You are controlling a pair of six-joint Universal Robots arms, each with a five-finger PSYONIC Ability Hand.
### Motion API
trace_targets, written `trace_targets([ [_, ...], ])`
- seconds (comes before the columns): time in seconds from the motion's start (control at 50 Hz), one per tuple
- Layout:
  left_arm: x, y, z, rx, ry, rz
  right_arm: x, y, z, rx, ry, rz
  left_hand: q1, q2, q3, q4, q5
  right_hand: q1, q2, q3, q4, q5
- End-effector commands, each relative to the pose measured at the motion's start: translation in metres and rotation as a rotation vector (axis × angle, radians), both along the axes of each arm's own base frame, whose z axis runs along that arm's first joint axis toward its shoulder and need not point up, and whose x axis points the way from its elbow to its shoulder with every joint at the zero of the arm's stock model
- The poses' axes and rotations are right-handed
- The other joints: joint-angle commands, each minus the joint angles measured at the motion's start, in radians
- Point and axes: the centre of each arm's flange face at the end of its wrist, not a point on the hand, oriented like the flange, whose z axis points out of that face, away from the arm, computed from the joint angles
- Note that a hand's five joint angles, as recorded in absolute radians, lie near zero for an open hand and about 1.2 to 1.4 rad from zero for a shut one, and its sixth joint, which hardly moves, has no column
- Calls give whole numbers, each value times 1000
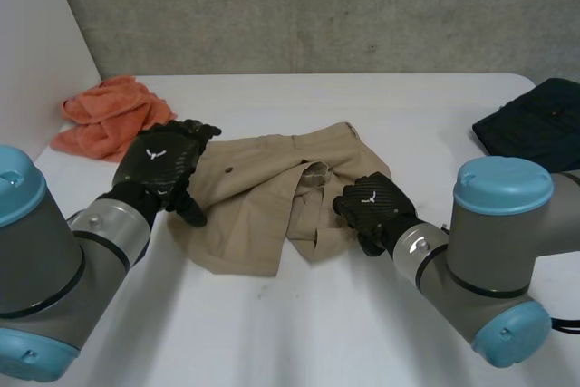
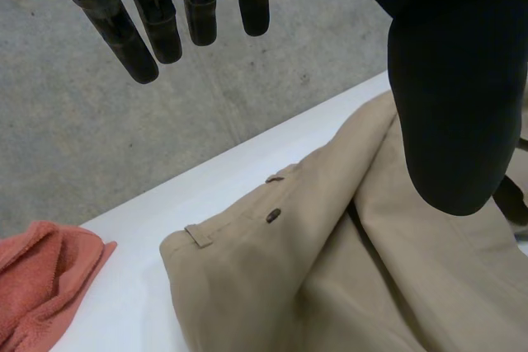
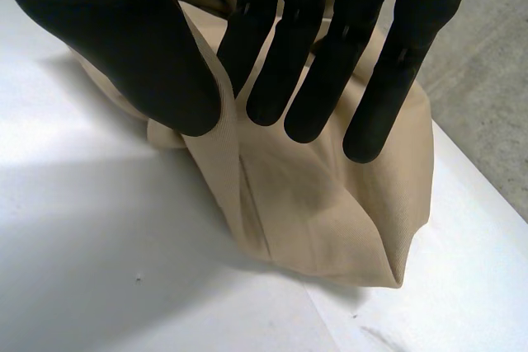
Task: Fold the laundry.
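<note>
Nearest are the two arms, left arm (image 1: 36, 269) and right arm (image 1: 503, 251), reaching forward over the white worktop (image 1: 317, 333).

- Right hand (image 1: 372, 208): at the near right edge of the khaki garment (image 1: 263, 197). In its wrist view a ridge of cloth (image 3: 216, 133) runs up between the thumb (image 3: 124, 39) and the straight fingers (image 3: 280, 55). Read as pinching that fold.
- Left hand (image 1: 163, 165): over the garment's left edge. In its wrist view the fingers (image 2: 132, 39) hang straight and slightly spread, with the thumb (image 2: 454, 80) apart from them and nothing between. The waistband lies below the palm, with a button (image 2: 273, 216) and a belt loop (image 2: 198, 235).
- Khaki garment: mid-worktop, rumpled, with one flap doubled over near the middle. Not yet a neat fold.
- Farther back: orange towel (image 1: 104, 120) bunched at the far left, dark garment (image 1: 535, 124) at the far right edge, grey wall (image 1: 317, 6) behind.

Step in hand (judgement): taking hold of the khaki garment to straighten or fold it, at an early stage.

Next move (judgement): the left hand needs to come down and close on the waistband edge so both sides are held. The cloth then wants lifting or drawing flat before any fold is laid.
</note>
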Motion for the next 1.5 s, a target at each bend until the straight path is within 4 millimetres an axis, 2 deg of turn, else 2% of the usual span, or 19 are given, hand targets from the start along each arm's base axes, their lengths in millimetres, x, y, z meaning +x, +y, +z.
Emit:
trace_targets([
  [0.02, 3, -6, 8, -6, 24, 33, 6, 2, 1, -12, -26, -19, -18, -27, -32, -25, -45, 264, 217, 208, 201, 235],
  [0.1, 7, -10, 19, -27, 43, 52, 19, 13, 5, -17, -41, 24, -18, -27, -32, -25, -45, 264, 217, 208, 201, 235],
  [0.24, 33, -23, 58, -110, 101, 150, 71, 71, 26, -35, -138, 204, -18, -27, -32, -25, -45, 264, 217, 208, 201, 235],
  [0.3, 48, -27, 78, -151, 129, 196, 105, 107, 30, 4, -229, 305, -18, -27, -32, -25, -45, 264, 217, 208, 201, 235],
  [0.38, 65, -32, 95, -196, 159, 240, 132, 127, 22, 68, -289, 362, -18, -27, -32, -25, -45, 264, 217, 208, 201, 235],
  [0.44, 74, -34, 102, -211, 175, 247, 141, 128, 18, 90, -301, 360, -18, -27, -32, -25, -45, 264, 217, 208, 201, 235],
  [0.52, 74, -34, 102, -203, 179, 227, 133, 115, 29, 112, -262, 264, -18, -27, -32, -25, -45, -609, -655, -665, -672, -637],
  [0.58, 73, -34, 101, -196, 176, 222, 119, 100, 47, 103, -258, 177, -18, -27, -32, -25, -45, -790, -837, -846, -853, -819],
  [0.6, 72, -32, 99, -187, 173, 219, 108, 88, 61, 95, -268, 122, -18, -27, -32, -25, -45, -884, -930, -940, -946, -912],
  [0.68, 67, -30, 94, -165, 166, 213, 77, 61, 95, 103, -311, 26, -18, -27, -32, -25, -45, -958, -1004, -1014, -1021, -986],
  [0.76, 61, -25, 93, -157, 161, 205, 49, 41, 115, 128, -319, -32, -18, -27, -32, -25, -45, -958, -1004, -1014, -1021, -986],
  [0.88, 44, -8, 90, -128, 124, 141, 15, 17, 125, 189, -243, -74, -18, -27, -32, -25, -45, -908, -955, -964, -971, -937],
  [0.96, 17, 21, 77, -84, 25, 15, 3, -4, 109, 191, -122, -49, -18, -27, -32, -25, -45, -835, -881, -891, -898, -863],
  [1.06, -23, 70, 34, 3, -201, -191, 0, -34, 68, 88, 71, 32, 67, 58, 54, 61, 41, -709, -755, -765, -771, -737],
  [1.1, -30, 77, 20, 17, -260, -221, 3, -44, 54, 44, 102, 63, 117, 108, 104, 111, 91, -665, -711, -721, -727, -693],
  [1.22, -59, 75, -27, -19, -433, -216, 17, -63, 7, -54, 96, 168, 123, 114, 110, 117, 97, -606, -652, -662, -669, -634],
  [1.3, -73, 65, -49, -77, -535, -171, 29, -65, -11, -83, 61, 219, 126, 117, 113, 120, 100, -591, -637, -647, -654, -619],
  [1.42, -79, 57, -66, -127, -639, -132, 39, -70, -28, -135, 53, 235, 164, 155, 151, 158, 138, -547, -593, -603, -610, -575],
  [1.5, -81, 59, -68, -139, -640, -134, 40, -75, -34, -166, 70, 231, 316, 307, 303, 310, 290, -471, -517, -527, -534, -499],
])
